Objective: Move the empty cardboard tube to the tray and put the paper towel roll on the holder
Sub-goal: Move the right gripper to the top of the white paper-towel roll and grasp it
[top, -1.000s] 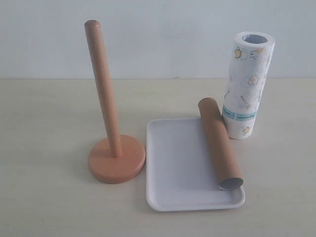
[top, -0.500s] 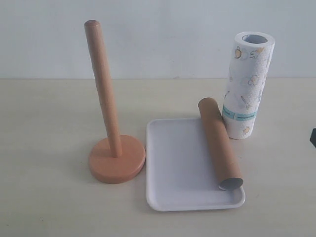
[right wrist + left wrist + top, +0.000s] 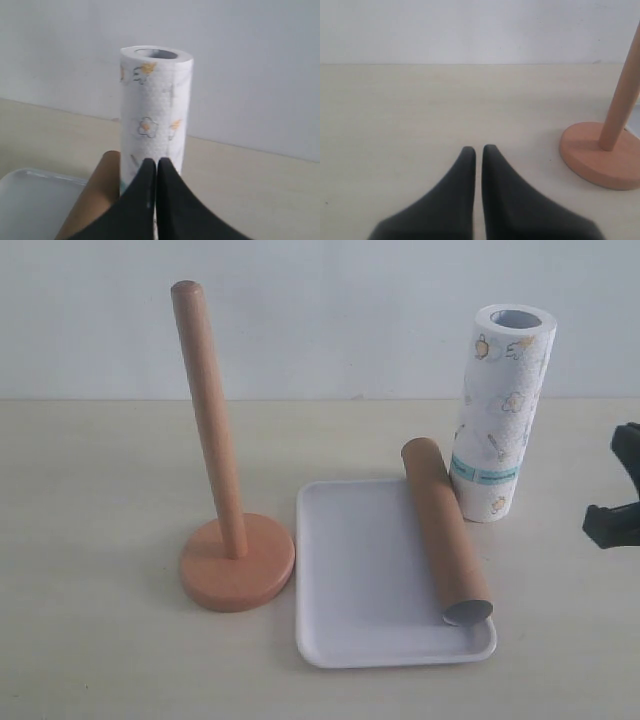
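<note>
**On the table: tube in the tray, roll standing at the tray's far right corner**

On the pale table (image 3: 100, 660), the exterior view is the only one that gives you the whole layout. The white tray (image 3: 355, 570) lies flat near the middle. The holder (image 3: 237, 565) stands just left of it, with its round base close to the tray's left rim and its pole upright and bare.

The paper towel roll (image 3: 503, 410) stands on end behind the tray's far right corner, with its teal band low. The empty cardboard tube (image 3: 445, 535) lies along the tray's right side. Its near end sits inside the near right corner and its far end reaches past the far rim to the foot of the roll. You cannot tell from here whether tube and roll touch.

Your right wrist view adds the close look. The right gripper (image 3: 152, 162) has its fingers pressed together and holds nothing. The roll rises straight ahead of it, with the tube and a corner of the tray below. In the exterior view, only dark parts of that arm show at the right edge.

Only your left wrist view shows the left gripper (image 3: 476, 149). Its fingers are drawn together and empty over bare table, and the holder's base and lower pole stand off to one side.
</note>
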Controlling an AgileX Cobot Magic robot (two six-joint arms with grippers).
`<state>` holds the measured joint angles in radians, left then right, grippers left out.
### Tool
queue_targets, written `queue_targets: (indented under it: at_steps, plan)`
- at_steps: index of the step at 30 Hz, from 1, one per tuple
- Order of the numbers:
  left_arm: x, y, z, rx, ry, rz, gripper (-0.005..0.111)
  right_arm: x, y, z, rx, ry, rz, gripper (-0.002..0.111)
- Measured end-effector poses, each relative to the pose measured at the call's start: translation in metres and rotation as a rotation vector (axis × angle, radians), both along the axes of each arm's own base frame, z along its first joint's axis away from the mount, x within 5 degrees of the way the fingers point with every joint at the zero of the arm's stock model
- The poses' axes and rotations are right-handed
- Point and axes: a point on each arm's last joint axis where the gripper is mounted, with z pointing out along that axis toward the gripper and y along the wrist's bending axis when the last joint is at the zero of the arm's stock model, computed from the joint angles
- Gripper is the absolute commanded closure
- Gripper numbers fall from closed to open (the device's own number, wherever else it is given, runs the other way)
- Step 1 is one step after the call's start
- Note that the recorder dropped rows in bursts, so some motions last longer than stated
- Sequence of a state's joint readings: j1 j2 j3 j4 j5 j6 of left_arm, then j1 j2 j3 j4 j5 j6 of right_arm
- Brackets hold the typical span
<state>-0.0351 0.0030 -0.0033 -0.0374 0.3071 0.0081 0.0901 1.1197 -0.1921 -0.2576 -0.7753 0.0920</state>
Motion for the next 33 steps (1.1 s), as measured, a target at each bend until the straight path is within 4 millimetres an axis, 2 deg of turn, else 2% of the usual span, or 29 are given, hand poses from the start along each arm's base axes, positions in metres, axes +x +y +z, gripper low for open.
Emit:
queue_targets:
  at_steps: [9, 12, 14, 19, 21, 27, 33]
  plan:
    - [0.0, 0.0, 0.0, 0.0, 0.0, 0.0, 0.103, 0.041, 0.009, -0.015, 0.023, 0.104, 0.061, 0.108]
    - [0.0, 0.0, 0.0, 0.0, 0.0, 0.0, 0.103, 0.053, 0.012, -0.021, 0.06, 0.135, 0.068, 0.1]
    - [0.0, 0.0, 0.0, 0.0, 0.0, 0.0, 0.103, 0.061, 0.014, -0.026, 0.076, 0.157, 0.079, 0.083]
    - [0.0, 0.0, 0.0, 0.0, 0.0, 0.0, 0.103, 0.076, 0.016, -0.033, 0.097, 0.189, 0.088, 0.017]
    - [0.0, 0.0, 0.0, 0.0, 0.0, 0.0, 0.103, 0.083, 0.017, -0.032, 0.1, 0.186, 0.091, 0.003]
    - [0.0, 0.0, 0.0, 0.0, 0.0, 0.0, 0.103, 0.09, 0.019, -0.027, 0.086, 0.144, 0.105, 0.003]
    - [0.0, 0.0, 0.0, 0.0, 0.0, 0.0, 0.103, 0.095, 0.021, -0.027, -0.02, 0.04, 0.145, 0.003]
